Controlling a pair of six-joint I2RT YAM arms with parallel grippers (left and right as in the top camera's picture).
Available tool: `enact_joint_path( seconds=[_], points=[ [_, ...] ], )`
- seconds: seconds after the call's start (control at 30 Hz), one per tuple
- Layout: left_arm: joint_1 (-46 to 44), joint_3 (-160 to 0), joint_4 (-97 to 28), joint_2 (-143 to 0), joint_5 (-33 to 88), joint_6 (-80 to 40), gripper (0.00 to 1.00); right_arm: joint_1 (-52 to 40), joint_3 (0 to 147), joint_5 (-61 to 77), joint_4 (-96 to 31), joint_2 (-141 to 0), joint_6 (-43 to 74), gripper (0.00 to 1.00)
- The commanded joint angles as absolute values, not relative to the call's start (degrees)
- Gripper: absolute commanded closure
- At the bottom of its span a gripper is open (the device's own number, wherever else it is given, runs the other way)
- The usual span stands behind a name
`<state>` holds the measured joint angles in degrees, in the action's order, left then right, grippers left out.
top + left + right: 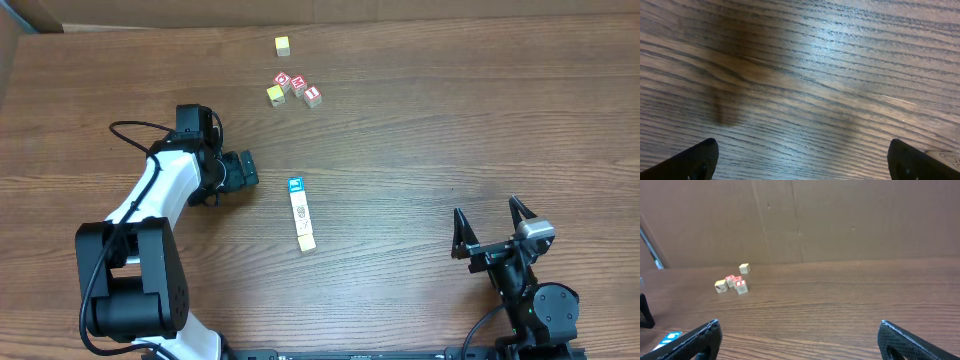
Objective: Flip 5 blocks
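Observation:
The blocks lie end to end in a short row at the table's middle: a blue-topped one at the far end, cream faces between, a yellow one at the near end. My left gripper hovers open just left of the row's blue end; in its wrist view the left gripper spans only bare wood, with a pale block edge at the lower right. My right gripper stands open far to the right, nothing between its fingers. In the right wrist view, the right gripper faces bare table and the blue block peeks in at left.
At the back is a cluster of red-and-white letter cubes with a yellow cube beside them. A lone yellow-topped cube sits farther back. A cardboard wall closes the table's far side.

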<state>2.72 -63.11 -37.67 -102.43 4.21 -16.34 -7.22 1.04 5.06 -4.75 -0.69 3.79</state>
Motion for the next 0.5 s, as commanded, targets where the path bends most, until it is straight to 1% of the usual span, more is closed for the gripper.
enact_joint_path(
  seconds=[0.0,0.13,0.47],
  points=[
    [2.57,-63.92,-37.47,-101.21,4.03,-15.62,0.00,-7.01,0.47,4.40,-4.58,-0.16,-0.10,0.00],
    [2.57,-63.92,-37.50,-101.21,4.03,-15.62,0.00,-6.98,0.47,4.14,-4.60,-0.16,-3.14,0.00],
    [2.57,-63.92,-37.47,-101.21,4.03,-15.62,0.00,-4.93,0.47,4.03,-4.62,-0.16,-4.82,0.00]
  ],
)
